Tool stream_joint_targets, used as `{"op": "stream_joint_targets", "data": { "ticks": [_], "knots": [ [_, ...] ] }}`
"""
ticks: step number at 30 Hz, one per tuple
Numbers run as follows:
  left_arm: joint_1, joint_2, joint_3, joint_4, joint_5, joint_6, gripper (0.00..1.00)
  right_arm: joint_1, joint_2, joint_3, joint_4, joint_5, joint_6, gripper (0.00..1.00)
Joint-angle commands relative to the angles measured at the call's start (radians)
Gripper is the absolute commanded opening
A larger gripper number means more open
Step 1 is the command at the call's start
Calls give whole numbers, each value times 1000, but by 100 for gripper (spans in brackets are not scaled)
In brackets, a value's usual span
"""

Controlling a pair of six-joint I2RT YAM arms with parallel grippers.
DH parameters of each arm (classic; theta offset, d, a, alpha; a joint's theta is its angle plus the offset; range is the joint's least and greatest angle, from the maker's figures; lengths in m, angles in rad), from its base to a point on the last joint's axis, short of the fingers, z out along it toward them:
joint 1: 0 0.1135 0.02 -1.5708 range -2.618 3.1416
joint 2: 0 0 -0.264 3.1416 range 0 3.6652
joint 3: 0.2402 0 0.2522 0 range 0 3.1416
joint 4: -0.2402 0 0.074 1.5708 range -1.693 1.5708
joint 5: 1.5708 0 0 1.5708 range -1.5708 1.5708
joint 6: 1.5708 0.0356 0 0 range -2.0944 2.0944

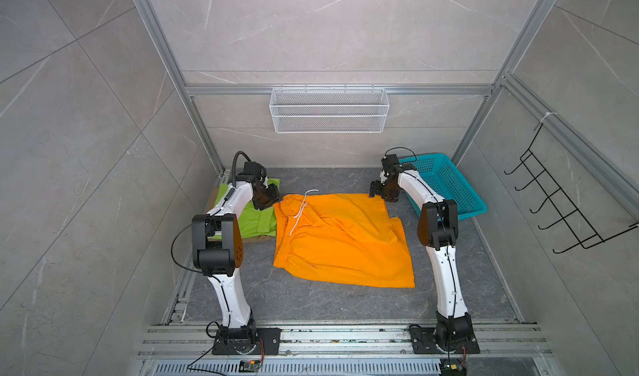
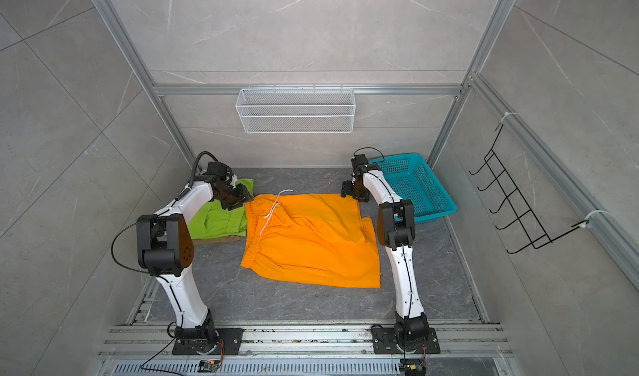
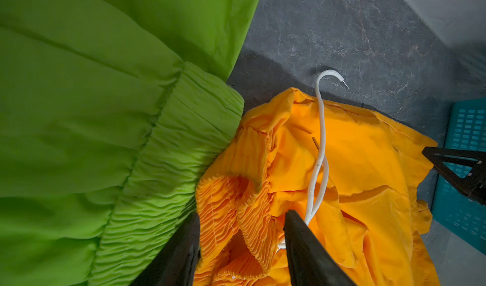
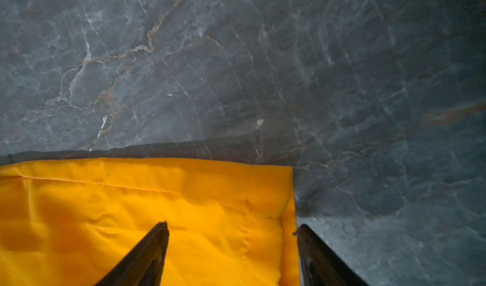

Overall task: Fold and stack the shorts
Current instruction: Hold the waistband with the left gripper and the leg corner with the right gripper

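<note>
Lying spread, orange shorts (image 1: 342, 243), lime pair (image 1: 257, 220) adj on L

Matt woven cloth on orange shorts (image 1: 345, 246) & green shorts (image 1: 257, 220); basket (image 1: 453, 184) perforated plastic; tabletop (image 1: 311, 301) smooth, marble-look.

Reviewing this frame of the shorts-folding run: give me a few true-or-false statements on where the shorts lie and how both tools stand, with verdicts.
1. The orange shorts lie spread out in the middle of the table. True.
2. The green shorts lie on top of the orange shorts. False: they lie beside them, on a tan pair.
3. The right tool is open above a corner of the orange shorts. True.
4. The left tool is shut on the drawstring. False: its jaws stand apart, and the drawstring lies loose on the orange shorts.
</note>
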Motion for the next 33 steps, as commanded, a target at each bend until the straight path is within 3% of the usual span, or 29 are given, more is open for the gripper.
{"op": "stream_joint_targets", "data": {
  "ticks": [1,9,17,33],
  "knots": [
    [4,28,84,-48,-56,64,55,4,47,41,-40,-1,-20,76],
    [3,150,192,-88,-16,121,53,2,96,81,-57,-4,-30,69],
    [2,189,205,-125,27,186,49,-2,123,117,-71,-10,-36,64],
    [-11,224,213,-98,42,209,51,-39,101,186,-111,-30,-46,70]
  ]
}}
